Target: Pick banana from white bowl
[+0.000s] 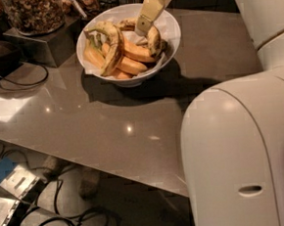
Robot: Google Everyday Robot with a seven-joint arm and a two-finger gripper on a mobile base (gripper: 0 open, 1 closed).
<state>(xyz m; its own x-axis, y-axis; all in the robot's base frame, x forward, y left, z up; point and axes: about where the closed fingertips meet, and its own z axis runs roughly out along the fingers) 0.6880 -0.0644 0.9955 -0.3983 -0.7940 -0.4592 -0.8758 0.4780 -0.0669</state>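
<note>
The white bowl stands on the grey-brown table at the back centre. It holds several bananas. The arched, brown-mottled banana lies at the bowl's right side. A longer pale spotted banana lies on the left over smooth orange-yellow ones. My gripper reaches down towards the bowl from the top. Its tip is still some way above the upper end of the mottled banana.
Jars of nuts stand on a metal stand at the back left. A black cable lies beside it. My own white arm shell fills the lower right. Cables and boxes lie on the floor below the table's front edge.
</note>
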